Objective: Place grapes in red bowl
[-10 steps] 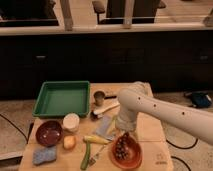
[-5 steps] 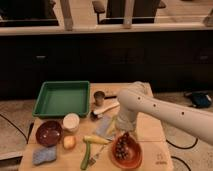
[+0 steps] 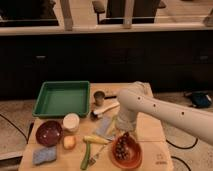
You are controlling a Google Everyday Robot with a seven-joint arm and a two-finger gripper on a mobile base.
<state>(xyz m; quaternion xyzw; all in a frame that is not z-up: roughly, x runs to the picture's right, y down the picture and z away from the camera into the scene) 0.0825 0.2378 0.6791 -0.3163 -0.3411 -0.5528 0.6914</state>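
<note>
The grapes, a dark knobbly bunch, lie inside the orange-red bowl at the front right of the wooden table. My gripper hangs just above the bunch, at the end of the white arm that reaches in from the right. The arm does not hide the gripper's tip. The darker maroon bowl stands at the front left, apart from the gripper.
A green tray sits at the back left. A white cup, an orange fruit, a blue sponge, a green vegetable, a banana, a small metal cup and a brush lie around the middle.
</note>
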